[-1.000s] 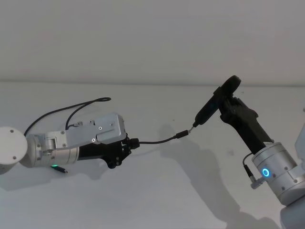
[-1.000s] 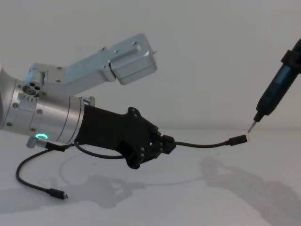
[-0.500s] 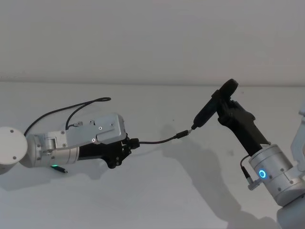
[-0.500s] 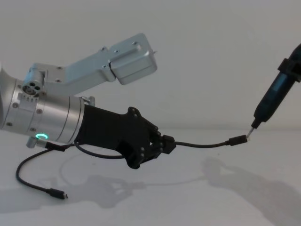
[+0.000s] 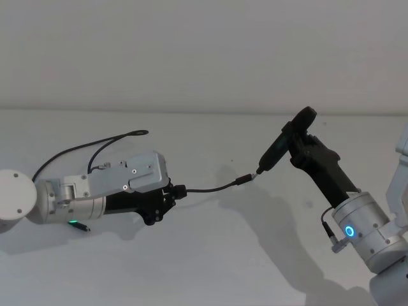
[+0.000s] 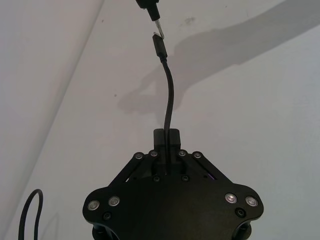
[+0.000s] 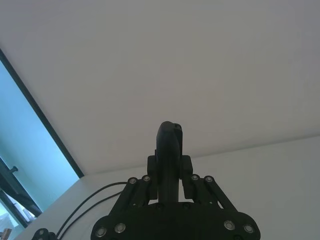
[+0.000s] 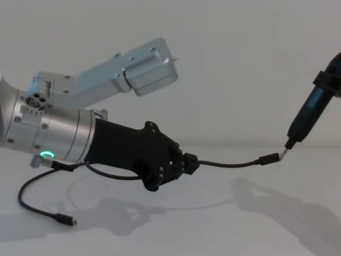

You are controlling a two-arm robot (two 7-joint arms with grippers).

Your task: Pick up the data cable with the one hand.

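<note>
The pen-like tool [image 5: 275,150] has been moved slightly. In the head view, the data cable [image 5: 210,187] is pinched by the left gripper [image 5: 171,192] above the worktop [image 5: 210,255]. In the right wrist view, the tool is clamped by the right gripper [image 7: 170,172].

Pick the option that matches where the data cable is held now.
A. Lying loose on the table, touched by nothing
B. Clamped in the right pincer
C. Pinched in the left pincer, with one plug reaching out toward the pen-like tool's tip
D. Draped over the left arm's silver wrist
C: the left pincer is shut on the data cable, whose plug sits at the tip of the pen-like tool held in the right pincer.
</note>
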